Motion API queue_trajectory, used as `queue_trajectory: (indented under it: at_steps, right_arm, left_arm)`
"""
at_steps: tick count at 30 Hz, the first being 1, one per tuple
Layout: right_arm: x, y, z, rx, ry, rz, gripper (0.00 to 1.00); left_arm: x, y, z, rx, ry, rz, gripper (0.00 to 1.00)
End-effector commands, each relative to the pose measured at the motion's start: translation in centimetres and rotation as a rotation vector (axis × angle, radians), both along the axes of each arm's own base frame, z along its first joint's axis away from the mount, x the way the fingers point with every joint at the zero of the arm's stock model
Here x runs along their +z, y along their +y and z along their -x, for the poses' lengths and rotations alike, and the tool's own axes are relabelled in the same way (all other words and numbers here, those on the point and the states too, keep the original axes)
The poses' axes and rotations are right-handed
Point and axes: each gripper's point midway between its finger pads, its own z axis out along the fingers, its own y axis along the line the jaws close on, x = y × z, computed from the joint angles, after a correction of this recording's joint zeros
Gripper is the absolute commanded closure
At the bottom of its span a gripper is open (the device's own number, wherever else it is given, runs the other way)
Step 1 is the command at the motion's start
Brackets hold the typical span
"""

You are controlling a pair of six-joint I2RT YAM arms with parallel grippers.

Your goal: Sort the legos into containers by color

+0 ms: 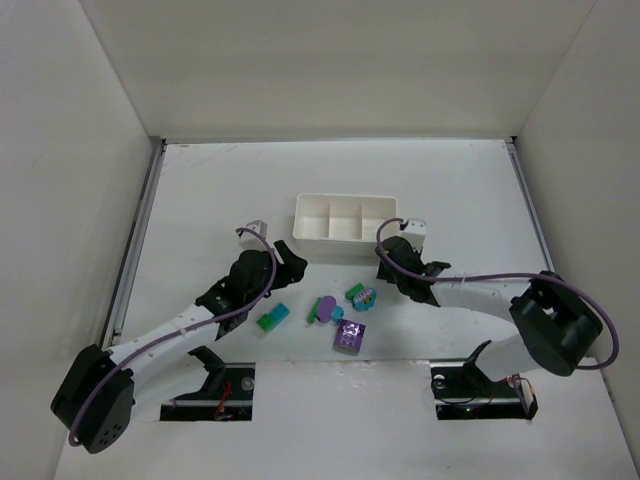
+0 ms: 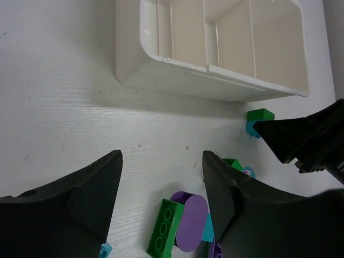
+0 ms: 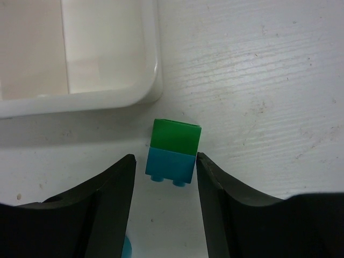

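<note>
The white three-compartment tray [image 1: 345,226] stands mid-table, and its compartments look empty in the left wrist view [image 2: 215,48]. My right gripper [image 3: 164,166] is open, low at the tray's near right corner. A green-on-teal brick pair [image 3: 173,150] lies between its fingertips and also shows in the left wrist view [image 2: 260,122]. My left gripper [image 2: 161,177] is open and empty, above a green brick [image 2: 165,228] joined to a purple oval piece [image 2: 192,221]. The top view shows loose bricks: green-teal [image 1: 272,319], green-purple-teal [image 1: 325,309], purple [image 1: 349,336], green-teal [image 1: 361,297].
The enclosure's white walls stand at the left, right and back. The small white box right of the tray is my right wrist camera. The grey one [image 1: 256,228] left of the tray is my left wrist camera. Both arm bases are at the table's near edge.
</note>
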Motion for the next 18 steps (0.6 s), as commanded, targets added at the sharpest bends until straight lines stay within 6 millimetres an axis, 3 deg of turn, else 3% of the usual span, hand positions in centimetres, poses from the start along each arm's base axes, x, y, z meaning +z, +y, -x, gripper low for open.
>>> queue_trajectory:
  at_steps: [1,6,11,15,18]
  right_arm:
    - [0.1,0.2,-0.4,-0.018,-0.017,-0.003,0.48]
    - [-0.3,0.2,-0.5,-0.022,-0.003,0.013,0.53]
    - [-0.1,0.0,-0.7,-0.036,-0.012,0.035,0.66]
    - [1.0,0.7,-0.1,0.001,-0.051,0.056,0.7]
    - [2.7,1.8,1.8,0.099,-0.078,0.082,0.72]
  left_arm:
    - [0.2,-0.5,-0.3,-0.001,-0.011,0.026,0.41]
    - [0.3,-0.9,-0.3,-0.009,-0.015,0.031,0.41]
    - [0.6,-0.8,-0.3,-0.001,-0.022,0.051,0.4]
    - [0.9,-1.1,-0.2,-0.016,-0.02,0.059,0.34]
    - [1.8,-1.7,0.1,-0.04,-0.006,0.107,0.32]
